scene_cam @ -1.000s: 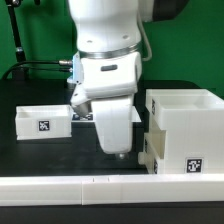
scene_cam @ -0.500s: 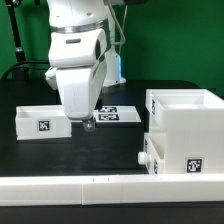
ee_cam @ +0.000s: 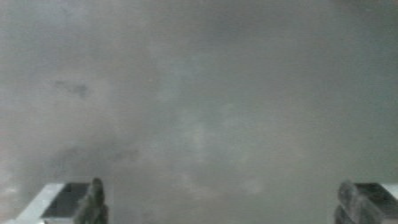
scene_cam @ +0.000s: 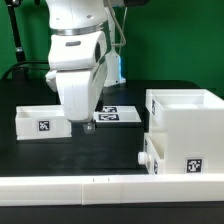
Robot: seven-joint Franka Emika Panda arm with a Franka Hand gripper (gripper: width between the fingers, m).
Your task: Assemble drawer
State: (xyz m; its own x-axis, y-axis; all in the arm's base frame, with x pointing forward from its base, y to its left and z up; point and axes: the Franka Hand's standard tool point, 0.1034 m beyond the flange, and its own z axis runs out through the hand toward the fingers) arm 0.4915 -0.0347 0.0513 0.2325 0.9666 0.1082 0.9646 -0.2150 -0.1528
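Observation:
A loose white drawer tray with a square tag lies at the exterior view's left. The white drawer casing stands at the right and has a tag low on its front. A second tray with a round knob sticks out of the casing's left side. My gripper hangs low over the black table, just beside the loose tray's right end. In the wrist view the gripper is open: its fingers stand wide apart with only blurred grey surface between them.
The marker board lies flat behind the gripper, between the tray and the casing. A long low white border wall runs along the front of the table. A green backdrop and a cable are behind at the left.
The arm moved from the middle of the table toward the exterior view's left, to the loose tray's right end. In the last half second it has barely moved.

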